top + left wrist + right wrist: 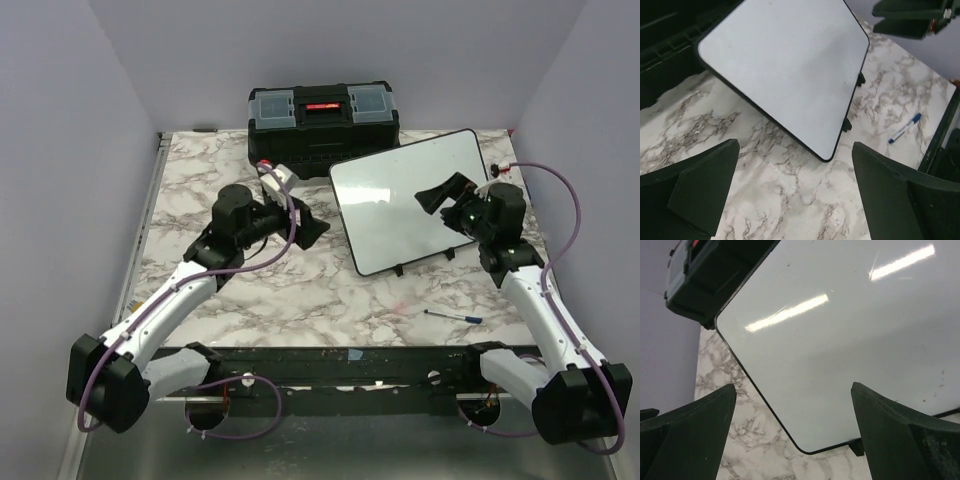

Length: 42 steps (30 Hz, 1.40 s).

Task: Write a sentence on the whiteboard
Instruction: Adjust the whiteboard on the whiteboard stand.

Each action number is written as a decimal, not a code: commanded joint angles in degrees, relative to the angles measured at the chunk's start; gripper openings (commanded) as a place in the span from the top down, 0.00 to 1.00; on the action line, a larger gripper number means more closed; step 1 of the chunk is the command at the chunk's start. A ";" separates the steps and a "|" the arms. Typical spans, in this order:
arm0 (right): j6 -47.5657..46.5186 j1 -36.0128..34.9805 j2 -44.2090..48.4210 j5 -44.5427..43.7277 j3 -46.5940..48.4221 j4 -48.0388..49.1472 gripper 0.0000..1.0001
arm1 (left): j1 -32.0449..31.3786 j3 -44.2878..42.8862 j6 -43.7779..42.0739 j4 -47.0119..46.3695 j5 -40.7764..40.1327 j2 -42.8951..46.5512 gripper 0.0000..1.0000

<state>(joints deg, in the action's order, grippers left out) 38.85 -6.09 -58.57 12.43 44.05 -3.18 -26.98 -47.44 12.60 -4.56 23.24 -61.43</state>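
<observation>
The whiteboard (395,205) lies tilted on the marble table, right of centre, its white face blank; no blue sentence shows on it. It also shows in the left wrist view (785,60) and the right wrist view (840,350). A blue-capped marker pen (452,316) lies on the table near the front right, apart from both grippers, and shows in the left wrist view (905,128). My left gripper (310,228) is open and empty, just left of the board (795,150). My right gripper (440,195) is open and empty over the board's right part (794,390).
A black toolbox (322,120) with a red latch stands at the back, touching the board's far corner; it shows in the right wrist view (705,270). The table's metal rail (300,358) runs along the front edge. Grey walls enclose the sides.
</observation>
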 commanded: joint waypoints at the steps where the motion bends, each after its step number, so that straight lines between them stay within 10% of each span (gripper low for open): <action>1: -1.62 0.03 1.74 -8.61 6.14 -12.35 0.00 | -5.79 -5.19 -8.36 1.88 7.33 -5.36 0.01; 24: -4.90 -0.03 4.79 -21.02 15.49 -27.44 0.00 | -27.69 -24.80 -14.93 3.12 11.05 -35.35 0.22; 31: -0.60 0.04 3.29 -25.81 7.91 -16.56 0.00 | -27.69 -19.22 -9.63 -2.42 1.70 -29.98 0.18; 42: -0.60 0.58 -19.99 -26.70 22.92 -10.35 0.00 | -19.86 -7.78 0.42 -6.35 -8.06 -17.50 0.18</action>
<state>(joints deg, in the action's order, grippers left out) 39.13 -6.07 -74.13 -11.73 59.94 -17.67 -51.92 -59.46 6.33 -6.48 18.33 -83.68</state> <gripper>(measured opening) 0.998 0.820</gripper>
